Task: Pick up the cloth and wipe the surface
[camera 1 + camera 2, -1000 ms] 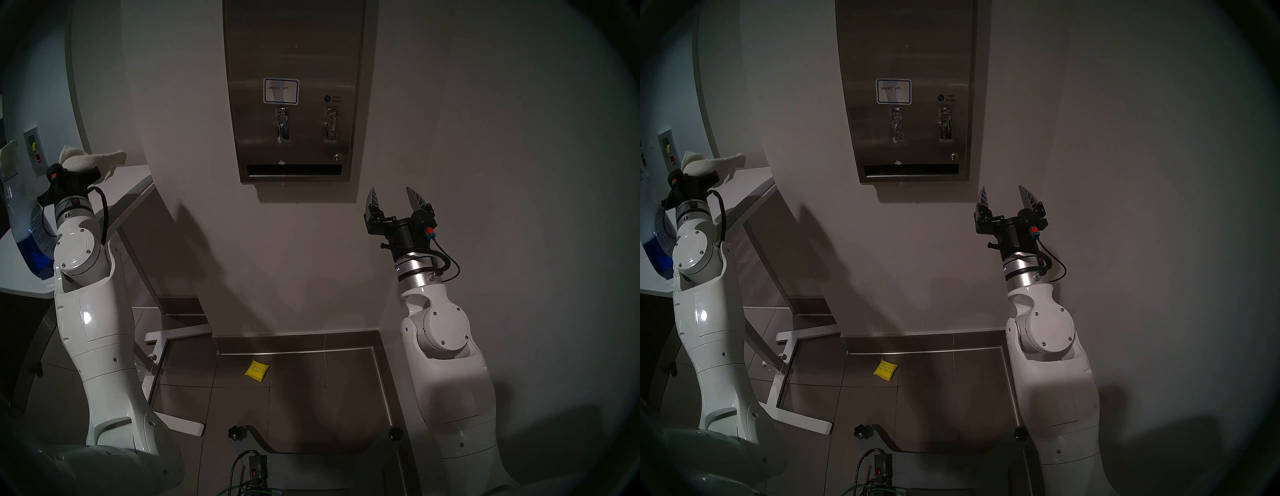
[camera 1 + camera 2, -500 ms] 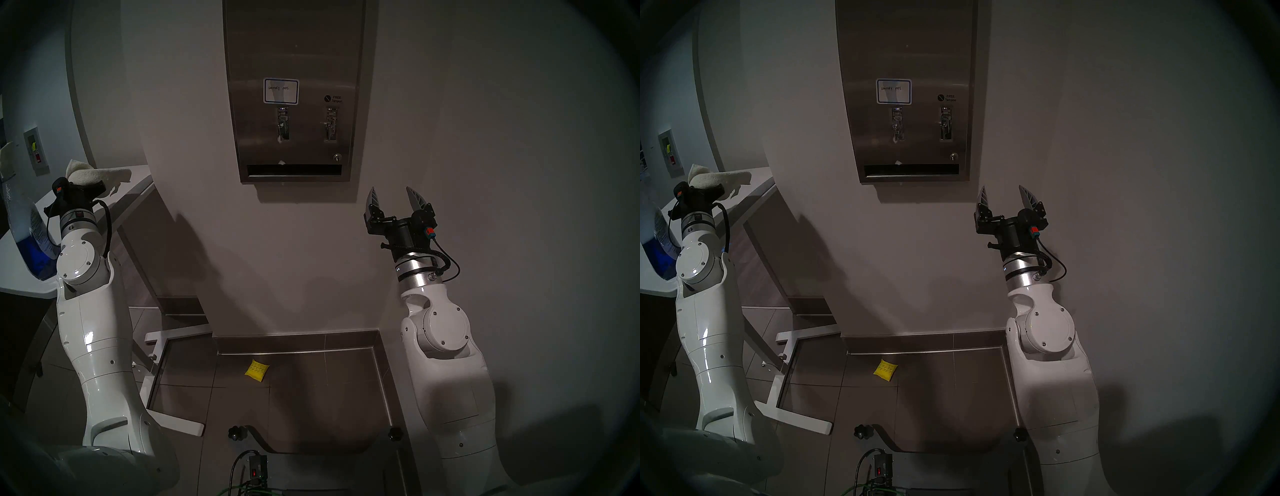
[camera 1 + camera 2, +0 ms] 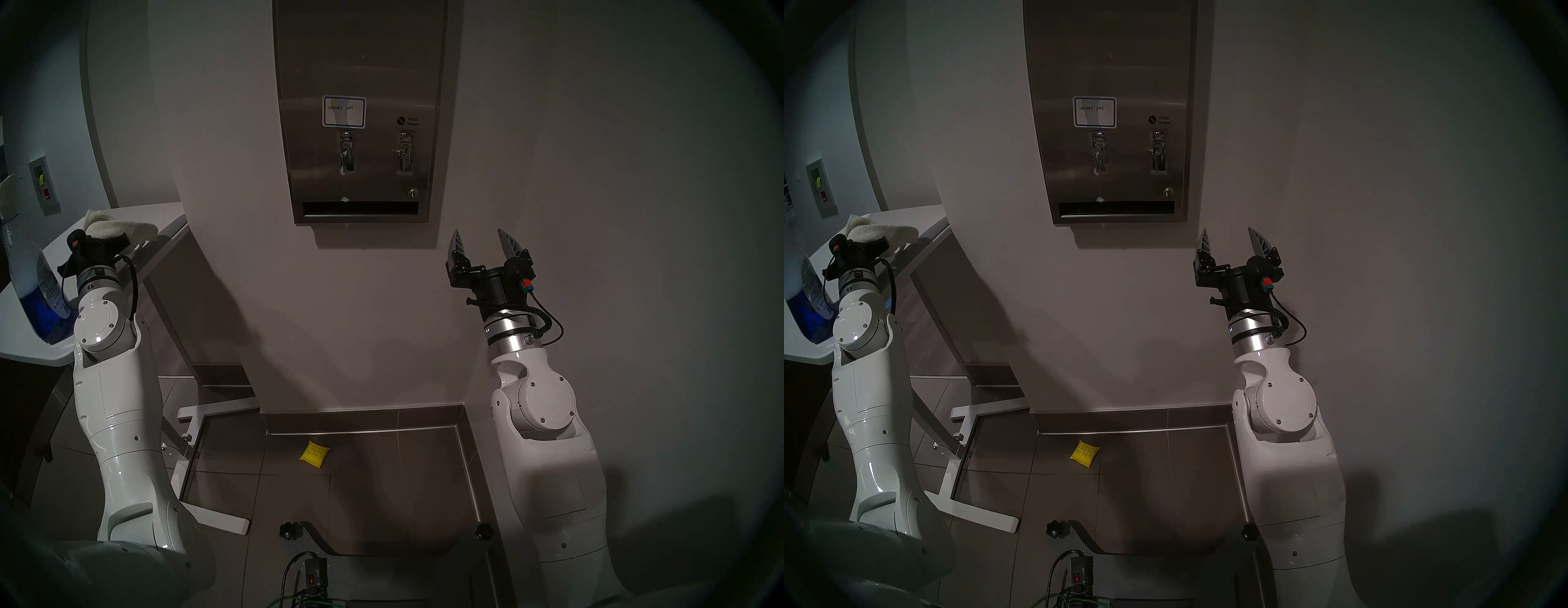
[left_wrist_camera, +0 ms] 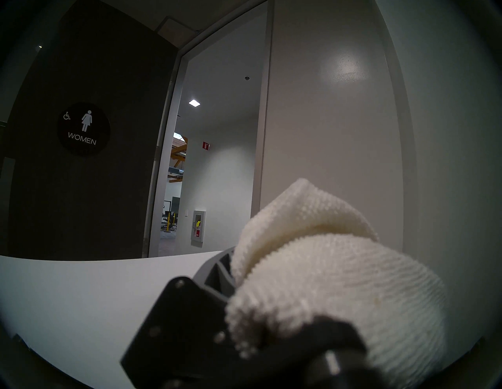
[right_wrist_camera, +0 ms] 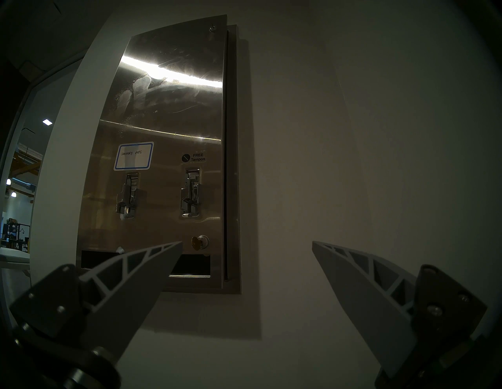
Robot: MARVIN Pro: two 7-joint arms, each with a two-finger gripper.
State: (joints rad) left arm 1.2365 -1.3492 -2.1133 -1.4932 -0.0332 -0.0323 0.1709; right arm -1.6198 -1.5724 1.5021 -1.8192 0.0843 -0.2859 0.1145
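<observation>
The left end effector [image 3: 111,234] grips the off-white terry cloth [image 3: 121,226] over the white surface's [image 3: 163,214] edge; the right end effector [image 3: 483,243] gapes, open wall around it, below-right of the brushed steel dispenser front [image 3: 360,76].

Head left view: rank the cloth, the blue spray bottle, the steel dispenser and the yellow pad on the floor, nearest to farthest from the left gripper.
1. Cloth: clamped in the left gripper, over the white table's edge.
2. Blue spray bottle: on the table, just beside the left wrist.
3. Steel dispenser: on the wall, toward the middle.
4. Yellow pad: down on the floor tiles, farthest.
</observation>
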